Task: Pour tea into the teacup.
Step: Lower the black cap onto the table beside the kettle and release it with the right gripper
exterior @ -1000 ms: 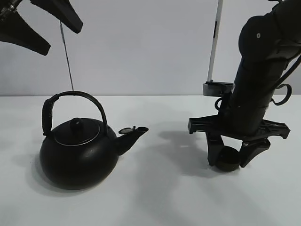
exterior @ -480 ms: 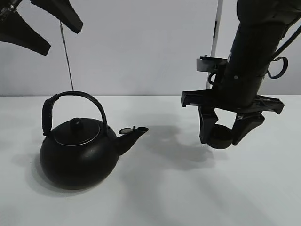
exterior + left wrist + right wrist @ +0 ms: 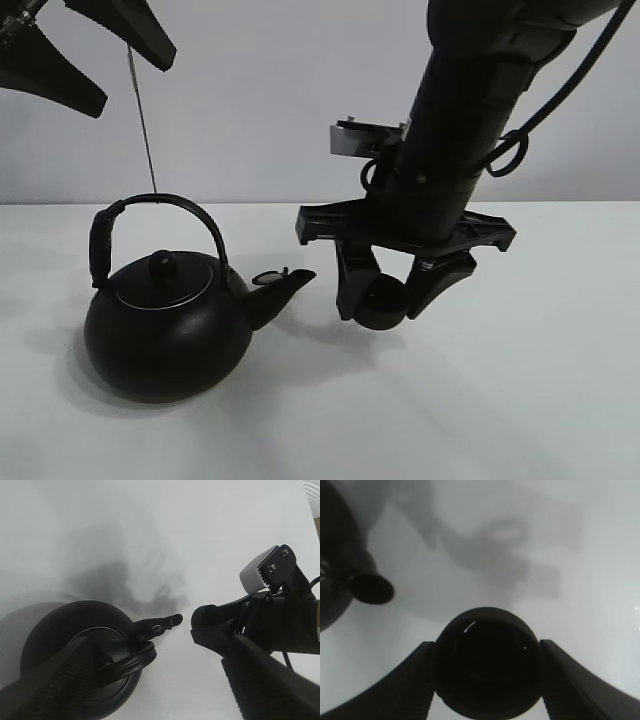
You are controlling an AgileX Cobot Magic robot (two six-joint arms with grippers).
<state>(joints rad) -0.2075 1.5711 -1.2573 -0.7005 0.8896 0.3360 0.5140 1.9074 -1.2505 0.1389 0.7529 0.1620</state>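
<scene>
A large black kettle (image 3: 165, 330) with an arched handle stands on the white table (image 3: 500, 400) at the left, spout pointing right. Just right of the spout, my right gripper (image 3: 385, 312) hangs above the table, shut on the small black teacup (image 3: 383, 303). In the right wrist view the teacup (image 3: 487, 665) sits upright between both fingers, with the kettle's spout (image 3: 370, 587) off to one side. My left gripper (image 3: 130, 85) is open, high above the kettle with nothing in it; its wrist view looks down on the kettle (image 3: 80, 645).
A thin metal rod (image 3: 142, 120) rises behind the kettle's handle. A white upright post (image 3: 458, 70) stands at the back, hidden behind the right arm. White table surface lies in front of and to the right of the teacup.
My right gripper has lifted the teacup off the table at the right and carried it left, close to the kettle's spout. The kettle and left gripper have stayed put.
</scene>
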